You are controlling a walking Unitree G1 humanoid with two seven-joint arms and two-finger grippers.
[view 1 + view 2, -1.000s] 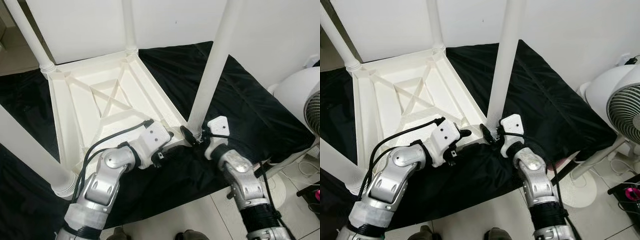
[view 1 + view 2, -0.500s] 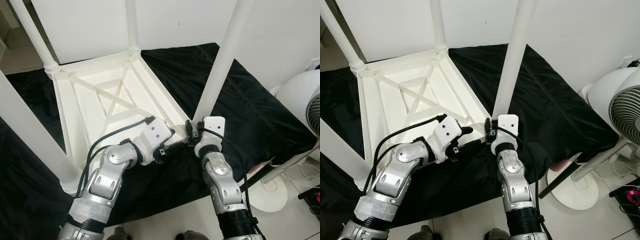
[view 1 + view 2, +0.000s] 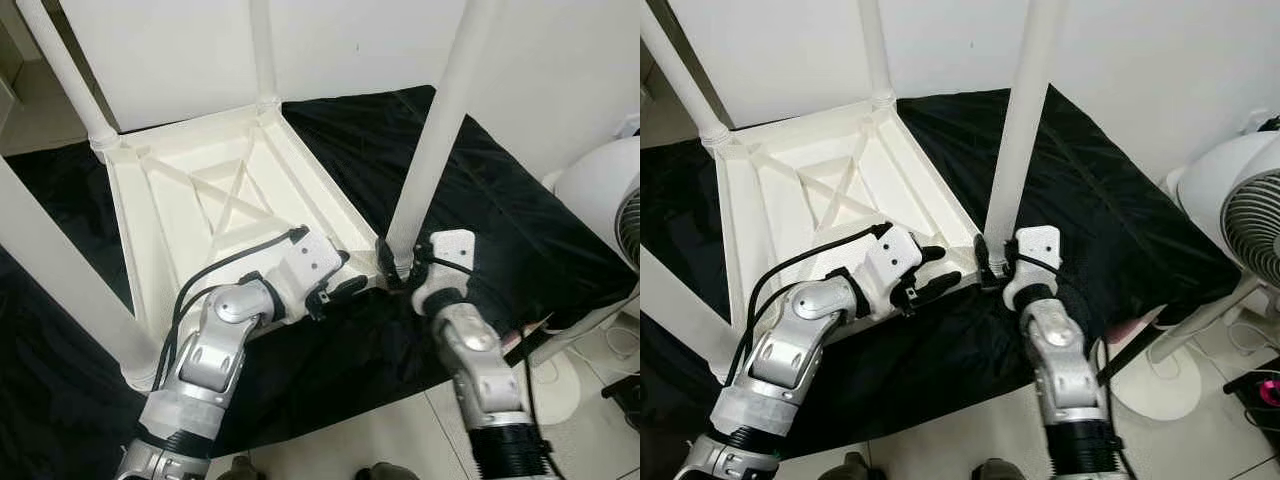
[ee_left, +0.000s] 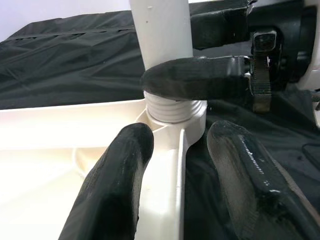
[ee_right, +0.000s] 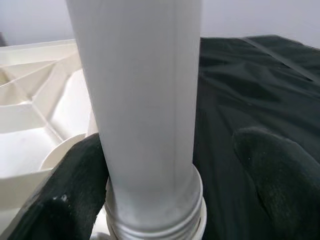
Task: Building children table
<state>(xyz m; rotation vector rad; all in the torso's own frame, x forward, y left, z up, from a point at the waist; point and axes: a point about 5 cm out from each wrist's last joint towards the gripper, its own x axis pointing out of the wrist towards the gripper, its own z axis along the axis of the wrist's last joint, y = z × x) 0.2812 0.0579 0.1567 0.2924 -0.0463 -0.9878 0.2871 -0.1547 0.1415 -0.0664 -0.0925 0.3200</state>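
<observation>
- The white children's table [image 3: 200, 215] lies upside down on a black cloth [image 3: 510, 230] spread over a raised table, its ribbed underside facing up, with a white wall at the far side.
- Four white legs stand up from its corners: the near-right leg [image 3: 432, 140], the far-right leg [image 3: 262, 50], the far-left leg [image 3: 62, 70] and the near-left leg [image 3: 60, 290].
- The right gripper [image 3: 988, 268] is at the base of the near-right leg, just above the threaded collar [image 4: 175, 107]. In the right wrist view one finger [image 5: 70, 200] touches the leg while the other stands off to the side with a gap, so the grip is not closed on it.
- The left gripper [image 4: 177, 175] sits at the table's near edge by the same corner, fingers spread and straddling the rim [image 4: 167, 170], gripping nothing.
- The two grippers are close together at this corner, with little room between them.
- Near of the cloth edge is bare tiled floor [image 3: 380, 440].
- A white fan [image 3: 1235, 215] stands at the right, beside the cloth's right edge, close to the right arm.
</observation>
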